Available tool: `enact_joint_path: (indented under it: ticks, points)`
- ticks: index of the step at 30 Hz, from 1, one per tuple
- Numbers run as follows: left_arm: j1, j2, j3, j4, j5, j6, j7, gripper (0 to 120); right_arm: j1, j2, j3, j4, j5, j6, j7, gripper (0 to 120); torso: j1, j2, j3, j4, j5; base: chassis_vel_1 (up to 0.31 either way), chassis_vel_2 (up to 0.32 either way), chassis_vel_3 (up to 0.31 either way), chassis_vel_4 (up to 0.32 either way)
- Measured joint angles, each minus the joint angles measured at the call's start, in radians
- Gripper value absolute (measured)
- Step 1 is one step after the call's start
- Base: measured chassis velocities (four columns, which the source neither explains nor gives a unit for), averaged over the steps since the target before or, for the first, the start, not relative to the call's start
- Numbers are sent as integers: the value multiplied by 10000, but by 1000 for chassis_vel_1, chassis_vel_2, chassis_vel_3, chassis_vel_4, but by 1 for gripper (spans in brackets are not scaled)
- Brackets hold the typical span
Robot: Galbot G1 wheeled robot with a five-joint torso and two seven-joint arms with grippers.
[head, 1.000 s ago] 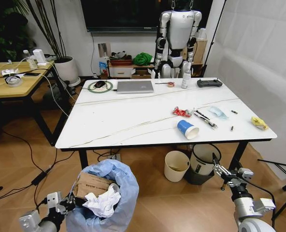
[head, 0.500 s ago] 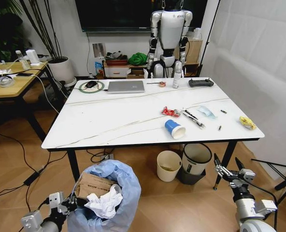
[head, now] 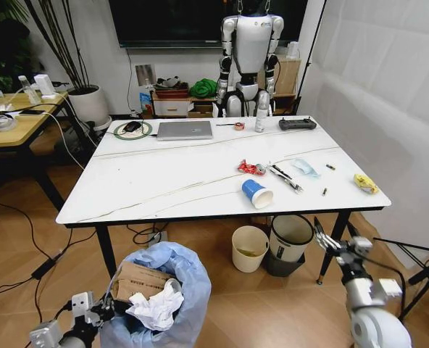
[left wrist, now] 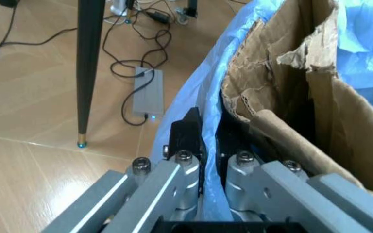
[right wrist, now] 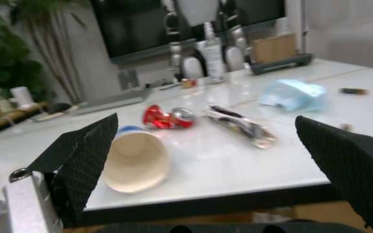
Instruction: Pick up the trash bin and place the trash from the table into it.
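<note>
Trash bin (head: 156,293) held low at the robot's left, litter lying on the bench (head: 164,181) ahead.

Left end effector (head: 102,310) is clamped on the rim of the bin; the left wrist view shows its fingers (left wrist: 190,136) pinching the light-blue bag edge beside the brown cardboard box (left wrist: 290,87), a detail the head view does not give. In the head view, crumpled white tissues (head: 156,308) lie on the box inside the bin. Right end effector (head: 334,243) is raised near the bench's front right corner, spread wide. Its wrist view looks across the white top at the blue paper cup (right wrist: 138,162) lying on its side, the crushed red can (right wrist: 163,116) and the light-blue mask (right wrist: 293,94). A yellow scrap (head: 365,183) lies near the right edge. A silver laptop (head: 184,130) sits at the far side; the floor is wooden.
</note>
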Motion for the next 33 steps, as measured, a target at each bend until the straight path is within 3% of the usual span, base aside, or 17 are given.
enact_joint_path:
  ticks: [8,16,33]
  points:
    - [163,-376,-159,-293,280,-17,-19,0,1796,-531,-1716,-625,1676,-1132,-39,100,1,0,1,1,-2,0,0,0,0]
    - [253,-866,-262,-517,535,-23,-40,0,2863,-568,-3231,-1264,2097,-1377,167,100,0,0,1,1,-4,0,0,0,0]
    - [281,-1456,-257,-674,925,-32,-64,0,3723,-717,-3926,-2628,1834,-1288,110,100,0,0,0,-1,-1,0,0,0,0]
